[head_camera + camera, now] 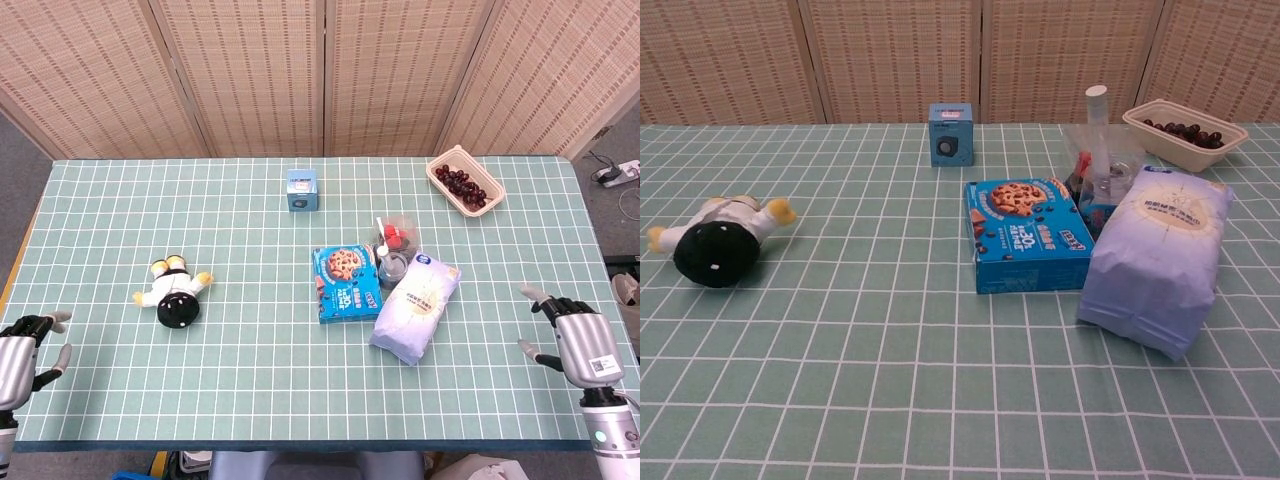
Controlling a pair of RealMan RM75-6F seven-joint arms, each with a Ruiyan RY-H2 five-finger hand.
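Note:
My right hand (577, 340) hangs over the table's right front corner with its fingers spread, holding nothing. It is well to the right of a pale lilac bag (415, 307) (1156, 259). My left hand (20, 350) sits at the front left edge, fingers apart and empty, nearest to a black-and-white plush toy (176, 293) (718, 238). A blue cookie box (347, 282) (1025, 233) lies flat beside the bag. A clear bag with a bottle in it (393, 247) (1098, 165) stands behind them. Neither hand shows in the chest view.
A small blue box (302, 189) (951, 134) stands at the back centre. A beige tray of dark red fruit (464, 179) (1185, 129) sits at the back right. The green checked table (250, 340) ends at a woven screen behind.

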